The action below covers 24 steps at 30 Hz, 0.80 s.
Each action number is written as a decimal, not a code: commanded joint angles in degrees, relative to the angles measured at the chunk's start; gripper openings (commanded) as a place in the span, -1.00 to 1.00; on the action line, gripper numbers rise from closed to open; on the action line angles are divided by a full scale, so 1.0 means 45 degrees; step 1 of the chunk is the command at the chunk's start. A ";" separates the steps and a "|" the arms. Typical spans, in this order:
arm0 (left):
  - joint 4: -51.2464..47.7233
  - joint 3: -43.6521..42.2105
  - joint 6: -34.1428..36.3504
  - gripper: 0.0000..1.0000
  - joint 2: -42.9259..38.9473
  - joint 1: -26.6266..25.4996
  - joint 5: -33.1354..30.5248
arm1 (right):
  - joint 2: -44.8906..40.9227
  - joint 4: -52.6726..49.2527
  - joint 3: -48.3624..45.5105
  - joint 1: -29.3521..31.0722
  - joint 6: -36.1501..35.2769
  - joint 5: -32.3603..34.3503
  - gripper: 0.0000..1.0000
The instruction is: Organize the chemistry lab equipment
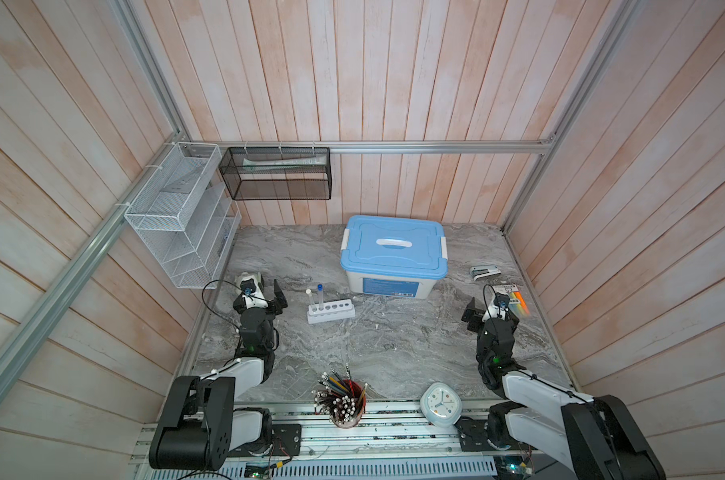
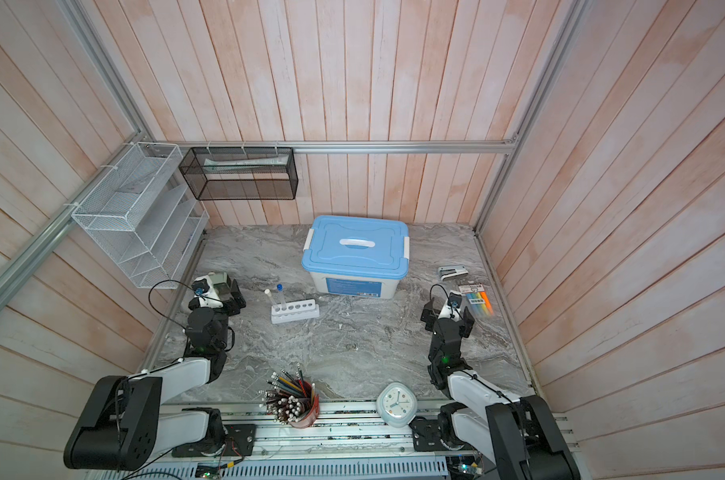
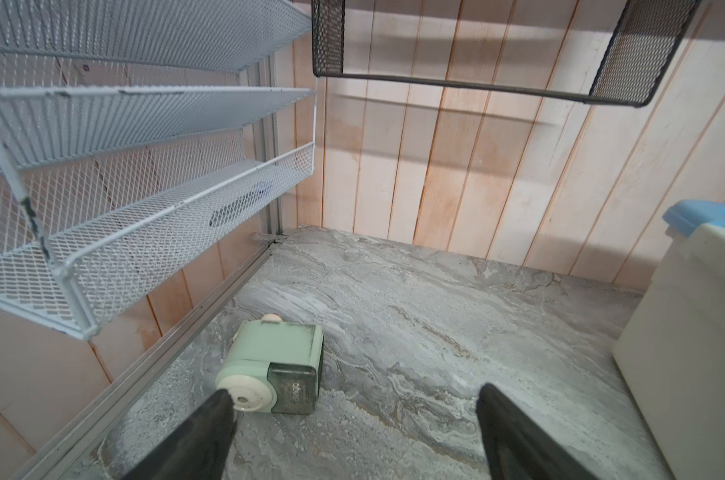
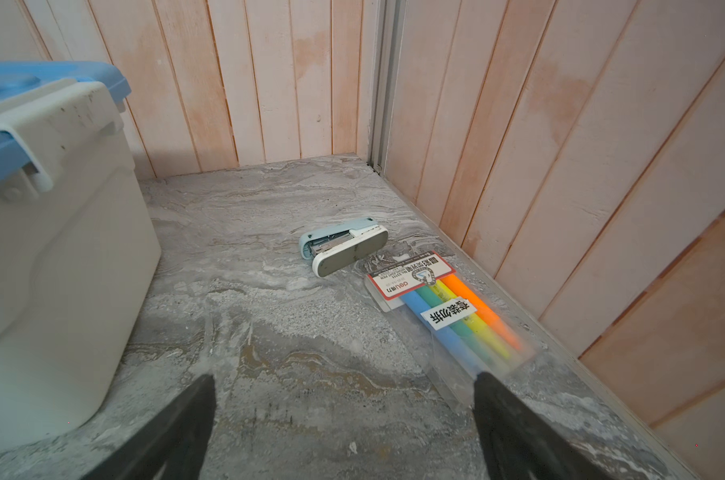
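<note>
Standing upright in the white six-hole rack point(image 1: 330, 312) on the grey marbled surface point(image 1: 394, 345) — two thin clear tubes point(image 1: 320, 298), capped blue and white; left gripper point(image 3: 356, 392) and right gripper point(image 4: 344, 378) both spread, empty.

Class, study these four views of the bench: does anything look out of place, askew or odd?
The stapler lies on its side near the back right corner, its metal inside showing. The white rack holds only a white-capped tube and a blue-capped tube, both at one end; four holes empty.
</note>
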 commanded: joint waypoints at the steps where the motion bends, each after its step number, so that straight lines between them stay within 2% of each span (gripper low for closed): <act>1: 0.1551 -0.0371 0.0377 0.88 0.0987 0.0037 0.0114 | 0.0557 0.2385 -0.0276 -0.0407 -0.0112 0.0065 0.94; 2: 0.1788 -0.0342 0.0425 1.00 0.1320 0.0049 0.0189 | 0.0751 0.2618 -0.0234 -0.0468 -0.0260 -0.0048 0.94; 6: 0.2408 -0.0233 0.0464 1.00 0.2143 0.0048 0.0273 | 0.1707 0.3821 -0.0085 -0.0945 -0.0495 -0.0852 0.94; 8: 0.1950 -0.0086 0.0519 1.00 0.2146 0.0039 0.0595 | 0.2217 0.3865 0.0301 -0.1078 -0.0858 -0.1013 0.94; 11: 0.3347 -0.0145 0.0785 1.00 0.3196 0.0049 0.0758 | 0.3002 0.4621 0.0427 -0.1241 -0.1383 -0.1519 0.94; 14: 0.2112 0.0144 0.0746 1.00 0.2853 0.0064 0.1087 | 0.4051 0.5837 0.0348 -0.1413 -0.1402 -0.1611 0.94; 16: 0.2541 0.0164 0.0779 1.00 0.3096 0.0063 0.1070 | 0.4580 0.6260 0.0476 -0.1413 -0.1397 -0.1605 0.94; 21: 0.1988 0.0321 0.0702 1.00 0.2951 0.0160 0.1262 | 0.4530 0.5336 0.0760 -0.1878 -0.1122 -0.2594 0.93; 24: 0.1950 0.0355 0.0683 1.00 0.2954 0.0185 0.1273 | 0.5667 0.7018 0.0583 -0.1919 -0.1197 -0.2569 0.91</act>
